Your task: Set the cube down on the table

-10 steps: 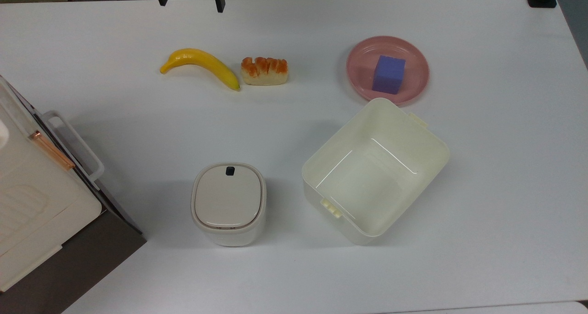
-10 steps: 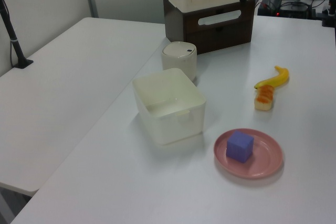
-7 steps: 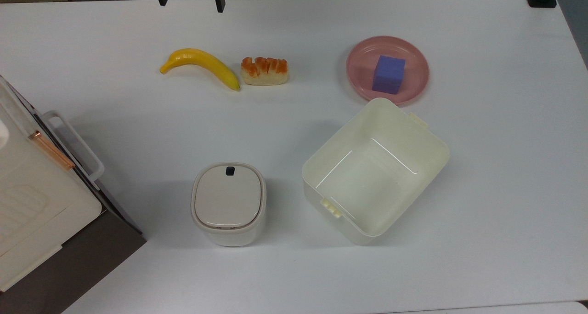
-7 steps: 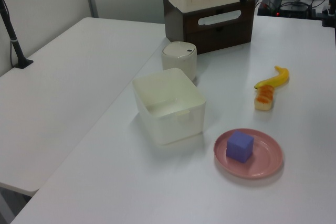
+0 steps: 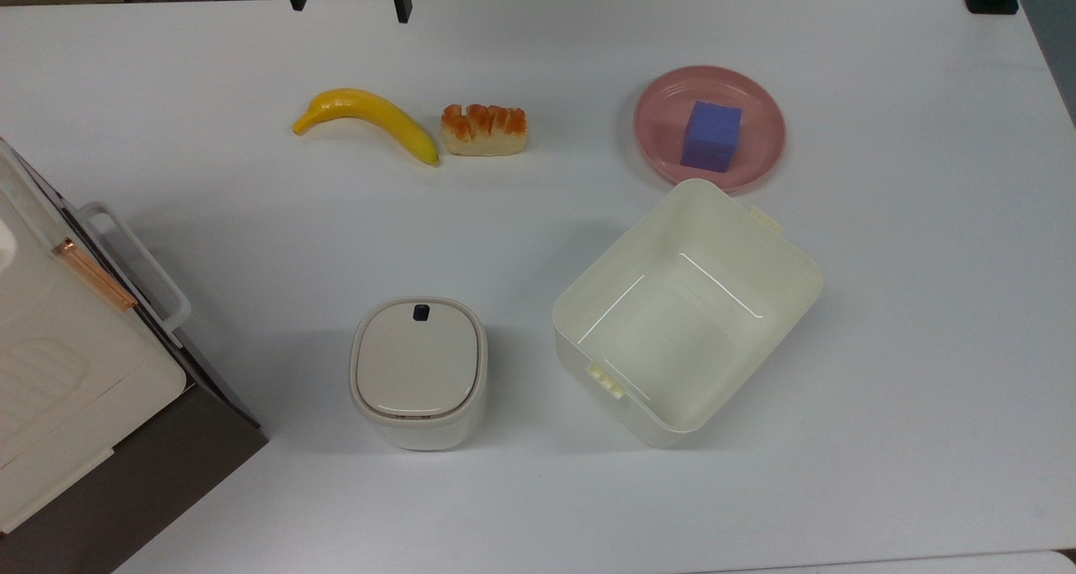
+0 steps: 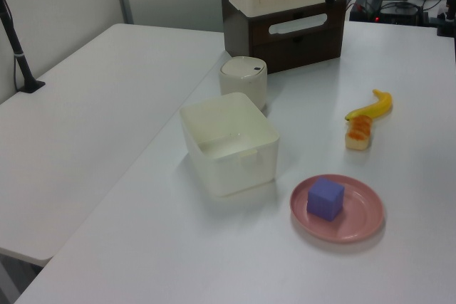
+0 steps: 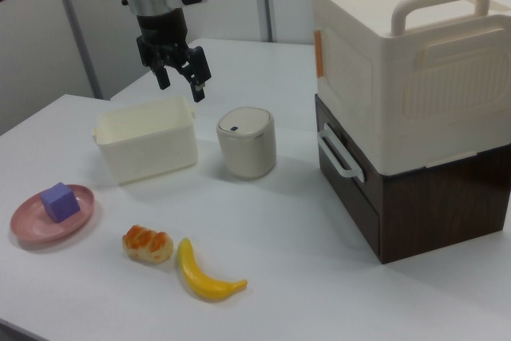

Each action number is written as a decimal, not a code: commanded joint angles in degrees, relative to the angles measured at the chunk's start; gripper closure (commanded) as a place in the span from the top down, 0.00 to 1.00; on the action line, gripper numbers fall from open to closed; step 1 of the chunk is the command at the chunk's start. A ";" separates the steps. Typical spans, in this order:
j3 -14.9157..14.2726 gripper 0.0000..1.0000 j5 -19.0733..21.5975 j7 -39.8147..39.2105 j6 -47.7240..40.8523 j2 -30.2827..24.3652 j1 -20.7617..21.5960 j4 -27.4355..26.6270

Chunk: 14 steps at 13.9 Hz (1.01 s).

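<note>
Cube (image 5: pixel 712 135) sat on the pink plate (image 5: pixel 756 112) on the table (image 5: pixel 925 305), well apart from the raised gripper (image 7: pixel 180 79), whose fingers were spread, so a careless descent could have clipped the plate's rim or the cream bin (image 5: pixel 790 255) beside it.

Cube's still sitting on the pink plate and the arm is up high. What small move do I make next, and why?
Probably carry the gripper across toward the cube, staying high. In the right view the gripper hangs open above the cream bin, well away from the cube, which rests on the pink plate. It has to be over the cube before any descent makes sense.
</note>
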 commanded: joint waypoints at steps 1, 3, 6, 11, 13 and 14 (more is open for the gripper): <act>-0.67 1.00 0.88 -0.14 0.37 -1.22 0.92 -1.20; -0.67 1.00 0.88 -0.14 0.37 -1.14 0.84 -1.29; -0.67 1.00 0.79 -0.14 0.37 -1.14 0.92 -1.29; -0.67 1.00 0.79 -0.14 0.28 -1.14 0.84 -1.29; -0.59 1.00 0.70 -0.31 -0.07 -1.31 1.01 -1.73; -0.59 1.00 0.61 -1.19 -0.16 -1.31 1.10 -1.99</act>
